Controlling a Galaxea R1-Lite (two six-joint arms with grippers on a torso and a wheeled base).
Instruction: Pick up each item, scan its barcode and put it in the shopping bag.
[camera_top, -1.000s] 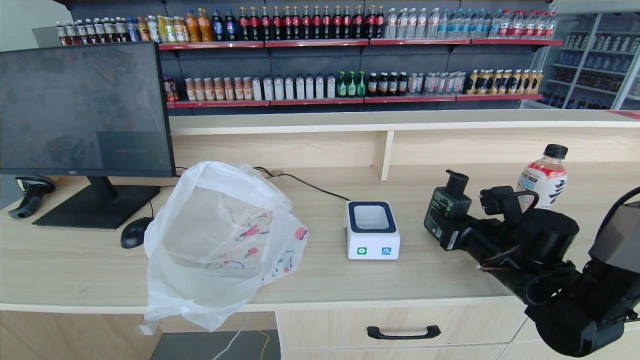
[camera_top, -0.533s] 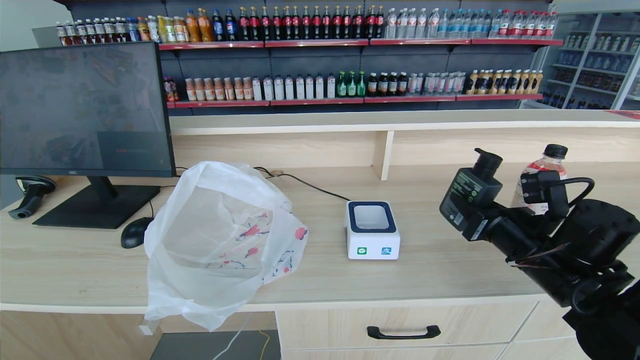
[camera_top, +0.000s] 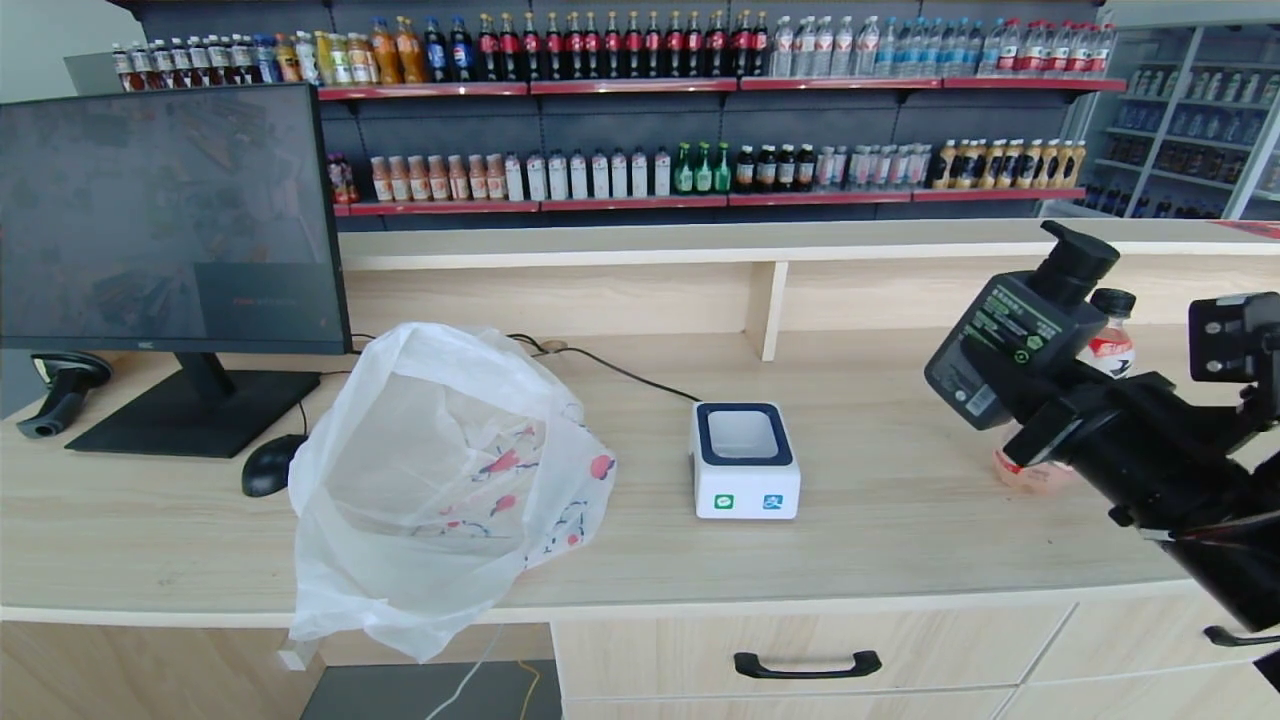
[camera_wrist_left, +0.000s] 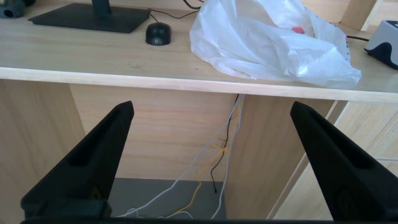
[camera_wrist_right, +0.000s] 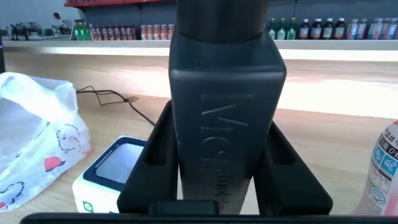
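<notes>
Your right gripper (camera_top: 1035, 415) hangs above the right end of the counter (camera_top: 880, 540), its jaws clamped on the lower body of the dark pump bottle (camera_top: 1005, 340), which tilts with its green, white-printed label and what looks like a barcode patch facing left. Just behind it stands a drink bottle (camera_top: 1110, 350) with a red-and-white label; the white scanner (camera_top: 745, 465) sits mid-counter and the shopping bag (camera_top: 440, 480) slumps open at the near left edge. Your left gripper (camera_wrist_left: 211, 109) hangs in front of and above the counter's near edge, jaws wide apart.
</notes>
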